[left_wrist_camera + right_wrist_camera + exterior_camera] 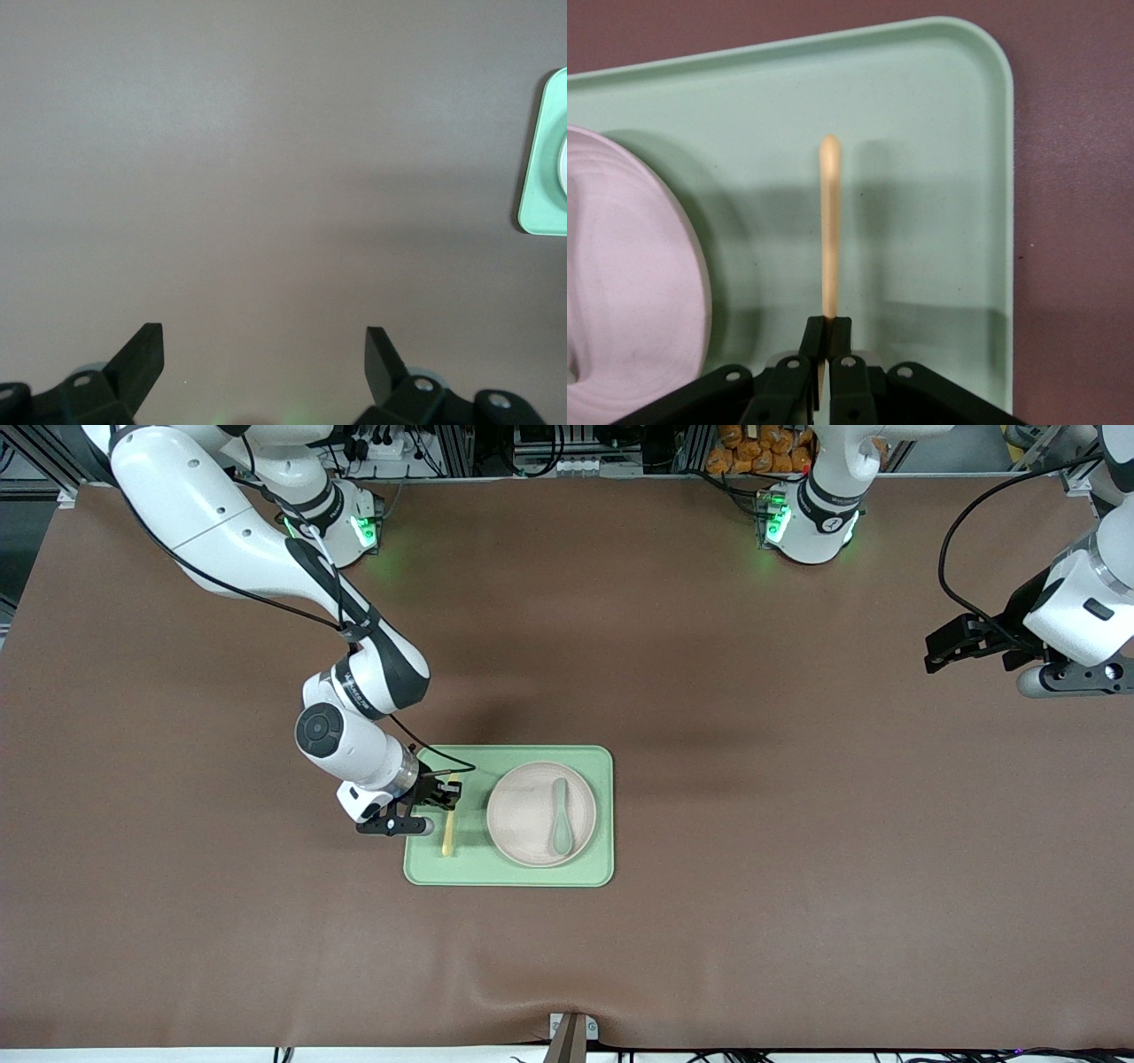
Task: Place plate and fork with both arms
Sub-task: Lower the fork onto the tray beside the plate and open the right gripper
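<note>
Right gripper (446, 793): clamped on fork (449, 825) over tray (509, 875), at 9 o'clock of plate (540, 813), to set fork beside plate | plate: on tray, holding spoon (561, 828) | left gripper (948, 648): spread wide, empty, waiting at table end

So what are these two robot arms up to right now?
They are setting a place on a green tray. The plate already sits on the tray with a spoon lying in it. The right pincer is shut on one end of the fork, low over the tray beside the plate, on the side toward the right arm's end of the table. The left pincer waits open over bare table, away from the tray.
</note>
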Available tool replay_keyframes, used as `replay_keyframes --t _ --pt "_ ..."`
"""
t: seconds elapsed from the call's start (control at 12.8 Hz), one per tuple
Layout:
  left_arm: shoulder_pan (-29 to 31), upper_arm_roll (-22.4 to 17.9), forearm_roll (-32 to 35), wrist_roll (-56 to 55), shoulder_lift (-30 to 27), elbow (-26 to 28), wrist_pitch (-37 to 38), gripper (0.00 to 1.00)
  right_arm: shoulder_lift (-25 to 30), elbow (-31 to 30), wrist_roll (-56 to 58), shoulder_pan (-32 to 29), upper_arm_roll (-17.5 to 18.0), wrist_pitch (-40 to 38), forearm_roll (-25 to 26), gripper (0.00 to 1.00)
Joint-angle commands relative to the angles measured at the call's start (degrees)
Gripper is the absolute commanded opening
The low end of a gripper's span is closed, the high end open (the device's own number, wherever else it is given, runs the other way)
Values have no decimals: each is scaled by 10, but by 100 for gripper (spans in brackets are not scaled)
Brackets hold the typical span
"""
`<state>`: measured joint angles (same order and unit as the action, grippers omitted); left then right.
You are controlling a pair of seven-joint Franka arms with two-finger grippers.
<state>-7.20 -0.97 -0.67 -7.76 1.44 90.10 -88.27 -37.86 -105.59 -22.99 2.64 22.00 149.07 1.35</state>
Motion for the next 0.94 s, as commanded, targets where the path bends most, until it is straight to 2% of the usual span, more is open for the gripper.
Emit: replay_keyframes --t 0.0,0.08,0.16,0.23,0.31,0.62,0.78,0.86 --pt "3 4 15 13 -17 15 -6 100 12 -31 29 -14 10 21 -6 0" --pt "3 4 15 13 -17 15 -6 100 10 -31 38 -16 10 22 -6 0" --pt "3 4 15 13 -16 15 -6 100 9 -30 40 -17 10 24 -6 9" --pt "3 4 15 13 -16 15 -6 100 9 -28 40 -18 10 24 -6 33" --pt "3 4 15 13 -16 15 -6 100 9 -25 41 -22 10 24 -6 50" --pt "3 4 15 12 -16 15 -5 100 16 -7 51 -25 10 13 -5 53" --pt "3 4 15 12 -16 14 -5 100 26 37 50 -22 10 -73 -1 56" --pt "3 4 15 13 -16 14 -5 100 33 65 46 -23 10 -135 0 65"
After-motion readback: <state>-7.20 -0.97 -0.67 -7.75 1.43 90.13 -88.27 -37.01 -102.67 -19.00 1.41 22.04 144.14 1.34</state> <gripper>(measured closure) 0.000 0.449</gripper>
